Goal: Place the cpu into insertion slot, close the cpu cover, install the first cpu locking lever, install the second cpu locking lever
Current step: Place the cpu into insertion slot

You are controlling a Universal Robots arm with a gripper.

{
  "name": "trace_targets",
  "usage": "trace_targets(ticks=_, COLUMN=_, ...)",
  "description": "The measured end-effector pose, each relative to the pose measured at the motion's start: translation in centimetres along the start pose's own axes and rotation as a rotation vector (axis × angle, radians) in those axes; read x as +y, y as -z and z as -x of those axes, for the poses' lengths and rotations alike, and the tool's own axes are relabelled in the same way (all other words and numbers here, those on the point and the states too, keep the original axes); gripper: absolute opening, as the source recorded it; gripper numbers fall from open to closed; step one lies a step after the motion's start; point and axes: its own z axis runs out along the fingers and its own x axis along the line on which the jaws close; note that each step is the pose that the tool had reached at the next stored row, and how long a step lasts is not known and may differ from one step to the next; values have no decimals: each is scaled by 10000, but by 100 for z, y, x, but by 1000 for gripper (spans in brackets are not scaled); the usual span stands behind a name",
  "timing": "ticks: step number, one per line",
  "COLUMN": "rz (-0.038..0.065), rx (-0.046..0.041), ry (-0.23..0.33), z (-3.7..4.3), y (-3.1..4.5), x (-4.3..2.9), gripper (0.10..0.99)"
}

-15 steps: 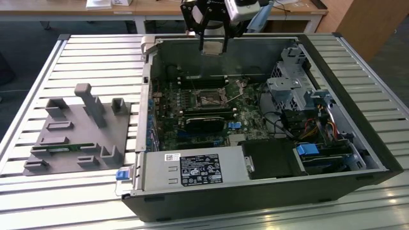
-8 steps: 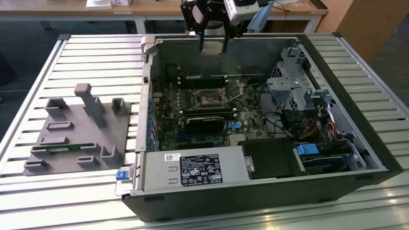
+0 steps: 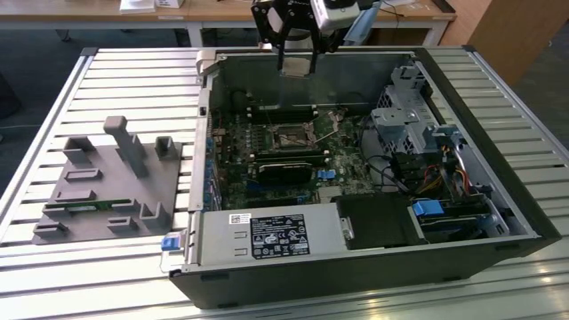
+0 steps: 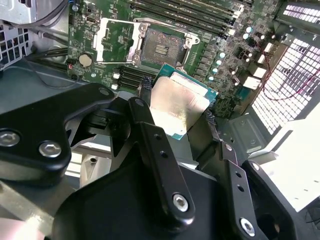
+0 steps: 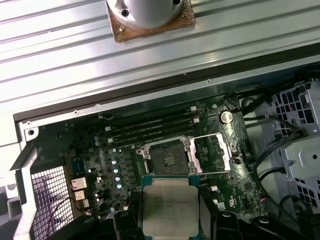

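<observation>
1. My gripper (image 4: pixel 176 107) is clenched on the cpu (image 4: pixel 184 95). Its two black fingers (image 4: pixel 146 107) press on opposite edges of the chip, and the silver-grey top faces the second wrist view.
2. In the exterior view the gripper (image 3: pixel 296 69) hangs above the open computer case (image 3: pixel 462 93), over its far end. It is well clear of the motherboard (image 3: pixel 266 143).
3. The insertion slot (image 5: pixel 170 160) lies bare with its dark centre exposed. In the first wrist view the cpu (image 5: pixel 170 207) sits just short of it and does not touch it.
4. The cpu cover (image 5: pixel 212 155) is swung open and lies beside the slot, on the side nearer the coin cell battery (image 5: pixel 226 116).
5. Four long memory slots (image 5: pixel 150 125) run along the slot's far side in the exterior view.
6. As for writing, the cpu top carries fine etched lines of print, and the power supply (image 3: pixel 266 237) bears a black-and-white printed label. I cannot make out the text on either.
7. The case rests on a slatted aluminium desk (image 3: pixel 133 80). A grey parts fixture (image 3: pixel 106 180) sits at the exterior view's left.
</observation>
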Motion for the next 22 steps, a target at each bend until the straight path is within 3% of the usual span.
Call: trace_targets(ticks=22, rz=7, rx=-35, ry=-393, z=0, y=0, x=0, gripper=541)
